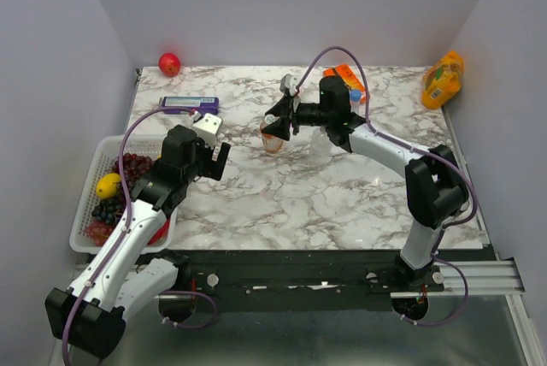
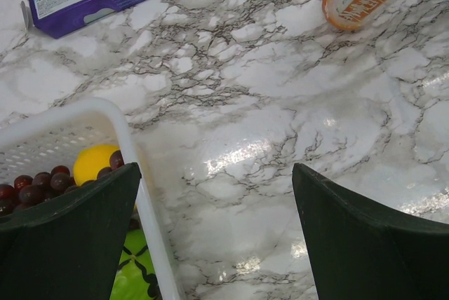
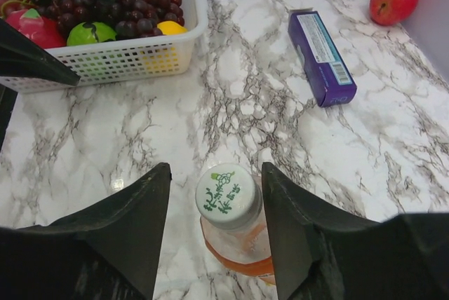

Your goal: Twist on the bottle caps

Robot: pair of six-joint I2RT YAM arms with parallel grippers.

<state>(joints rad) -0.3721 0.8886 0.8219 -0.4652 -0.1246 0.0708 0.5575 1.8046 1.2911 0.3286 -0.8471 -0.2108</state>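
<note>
On the marble table (image 1: 299,203) my right hand (image 3: 215,174) straddles the cap (image 3: 226,195) on the orange bottle (image 3: 238,254), jaws parted; my left hand (image 2: 216,170) gapes wide.

I see a white cap (image 3: 226,195) printed in green, an orange bottle (image 3: 242,249), a purple box (image 3: 321,57), a red apple (image 3: 393,1), and a grey-veined white marble table (image 3: 245,104).

Table (image 1: 282,203): white marble-look top, grey veining, glossy, with soft glare patches. Back wall (image 1: 299,7) and side walls (image 1: 51,84) are plain pale grey-lilac. Black strip (image 1: 299,265) along the near edge, silver rail (image 1: 483,276) at its right end. Light is even.
</note>
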